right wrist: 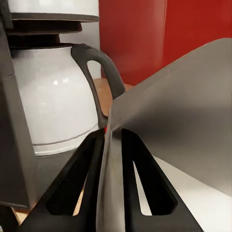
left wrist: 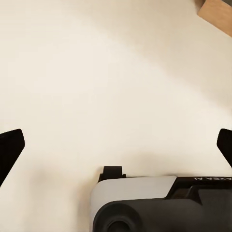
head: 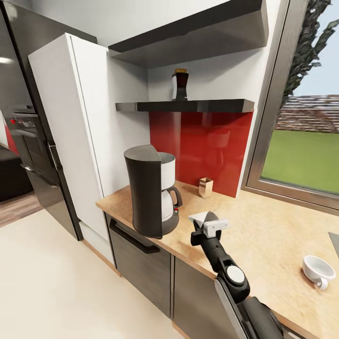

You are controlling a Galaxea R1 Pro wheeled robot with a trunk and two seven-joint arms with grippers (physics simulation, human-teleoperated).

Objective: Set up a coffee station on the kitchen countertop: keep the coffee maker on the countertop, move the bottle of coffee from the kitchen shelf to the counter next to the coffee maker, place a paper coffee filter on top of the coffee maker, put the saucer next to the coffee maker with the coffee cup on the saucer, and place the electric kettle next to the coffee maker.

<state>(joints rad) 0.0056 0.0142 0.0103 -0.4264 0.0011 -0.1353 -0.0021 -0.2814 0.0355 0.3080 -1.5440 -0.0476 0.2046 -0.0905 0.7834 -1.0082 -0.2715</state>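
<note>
Your right gripper (right wrist: pixel 112 145) is pinched on the filter (right wrist: pixel 183 121), held just beside the coffee maker (head: pixel 150 190) above the countertop (head: pixel 263 235). The paper looks light and crushable, so keep your edge grip. Left gripper (left wrist: pixel 116 145) is spread wide, empty.

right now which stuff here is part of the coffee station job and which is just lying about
Part of the job:
coffee maker
bottle of coffee on the kitchen shelf
paper coffee filter in the right gripper
coffee cup
kitchen countertop

Lying about:
small tan box
white fridge
</note>
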